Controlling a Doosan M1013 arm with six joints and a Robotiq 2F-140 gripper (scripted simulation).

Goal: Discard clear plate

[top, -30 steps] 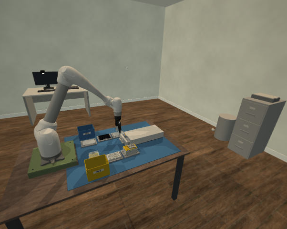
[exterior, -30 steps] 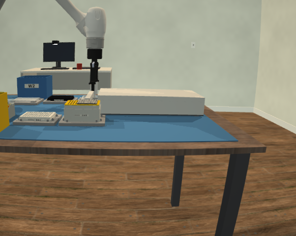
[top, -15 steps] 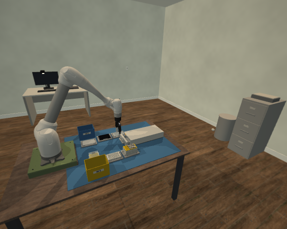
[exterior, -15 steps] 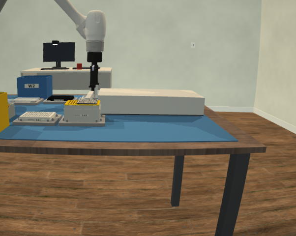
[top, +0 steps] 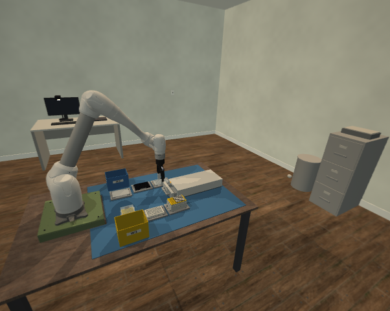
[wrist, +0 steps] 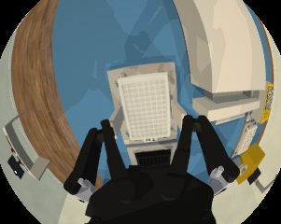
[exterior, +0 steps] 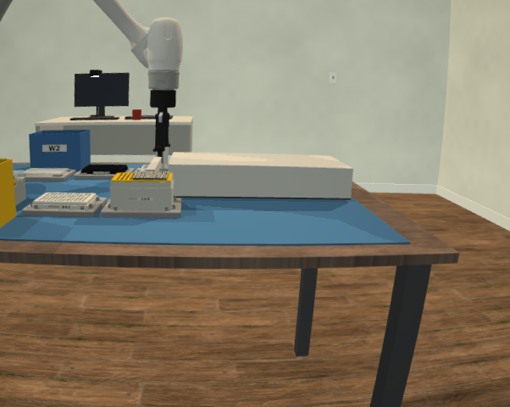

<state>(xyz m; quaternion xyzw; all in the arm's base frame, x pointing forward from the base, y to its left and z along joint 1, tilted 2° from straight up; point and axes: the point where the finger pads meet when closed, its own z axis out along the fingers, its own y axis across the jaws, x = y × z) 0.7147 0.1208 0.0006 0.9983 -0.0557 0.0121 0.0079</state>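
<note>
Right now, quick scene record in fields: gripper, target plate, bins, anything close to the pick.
gripper: gripper open, holding nothing, pointing down over the plate
target: clear plate lying flat in its nest, between the spread fingers in the wrist view, not yet gripped
W1: yellow bin upright near the front edge of the blue mat
W2: blue bin upright at the back of the mat
close by: long beige box right beside the nest; black plate on its other side
</note>
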